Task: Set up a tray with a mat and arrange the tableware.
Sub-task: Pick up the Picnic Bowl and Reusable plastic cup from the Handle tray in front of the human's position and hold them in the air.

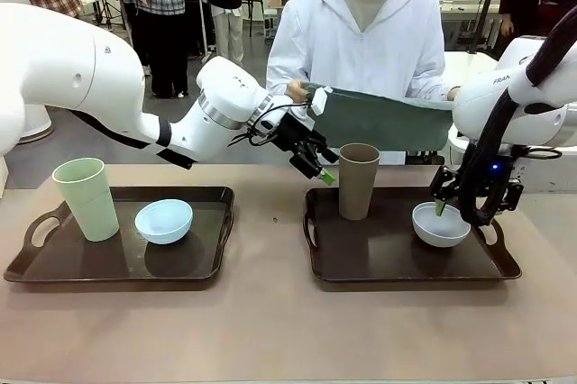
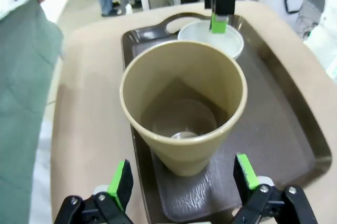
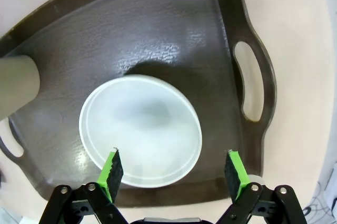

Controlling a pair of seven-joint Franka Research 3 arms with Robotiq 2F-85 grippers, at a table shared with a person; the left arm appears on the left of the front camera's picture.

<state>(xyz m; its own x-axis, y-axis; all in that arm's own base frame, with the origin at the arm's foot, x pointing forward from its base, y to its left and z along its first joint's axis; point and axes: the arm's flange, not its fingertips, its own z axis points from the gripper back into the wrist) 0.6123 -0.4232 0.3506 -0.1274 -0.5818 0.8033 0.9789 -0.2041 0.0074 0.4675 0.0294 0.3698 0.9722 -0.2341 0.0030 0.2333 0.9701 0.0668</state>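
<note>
Showing left gripper [image 1: 317, 166], spread wide and empty, beside the brown cup [image 1: 358, 181] at the right-hand tray's [image 1: 406, 267] left end; right gripper [image 1: 451, 204], likewise spread and empty, over the white bowl [image 1: 441, 224] at its right end.

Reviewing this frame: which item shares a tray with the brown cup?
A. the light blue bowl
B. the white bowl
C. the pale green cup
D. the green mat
B: the white bowl sits on the same tray as the brown cup. The blue bowl and green cup stand on the other tray, and the mat lies on no tray.
</note>
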